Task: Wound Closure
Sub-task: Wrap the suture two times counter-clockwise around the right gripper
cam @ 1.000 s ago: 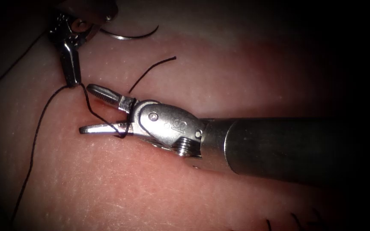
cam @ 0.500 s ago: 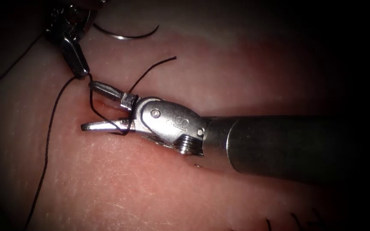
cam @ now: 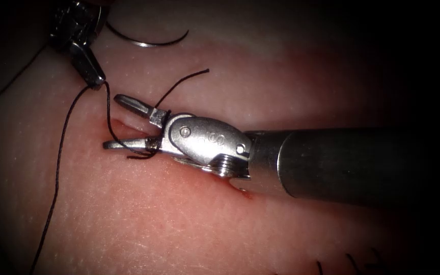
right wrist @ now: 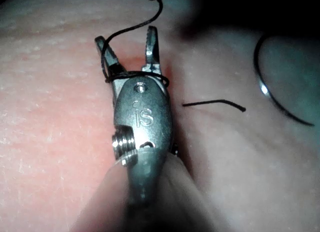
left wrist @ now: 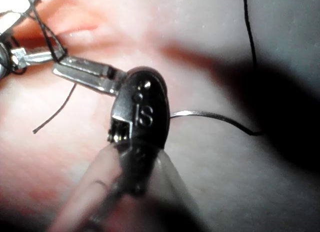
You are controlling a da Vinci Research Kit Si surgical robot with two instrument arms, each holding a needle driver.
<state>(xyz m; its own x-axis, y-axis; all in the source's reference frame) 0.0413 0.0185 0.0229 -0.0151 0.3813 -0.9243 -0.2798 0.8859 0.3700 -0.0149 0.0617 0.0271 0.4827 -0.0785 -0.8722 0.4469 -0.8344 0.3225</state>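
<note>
Nearest me, my right tool [cam: 123, 122] lies over the cut with its jaws spread and gripping nothing, the thread [cam: 109, 109] wound around their base; since a second ago it has rolled a little and that loop has slid back toward its wrist. Beyond it, my left tool [cam: 95, 79] has lifted up and away, jaws clamped on the thread. Farthest off, the needle [cam: 148, 42] lies loose on the pale tissue [cam: 143, 219], out of the flesh.

Two claws [cam: 91, 79] [cam: 115, 122], one needle [cam: 146, 42], one thread [cam: 57, 168].
</note>
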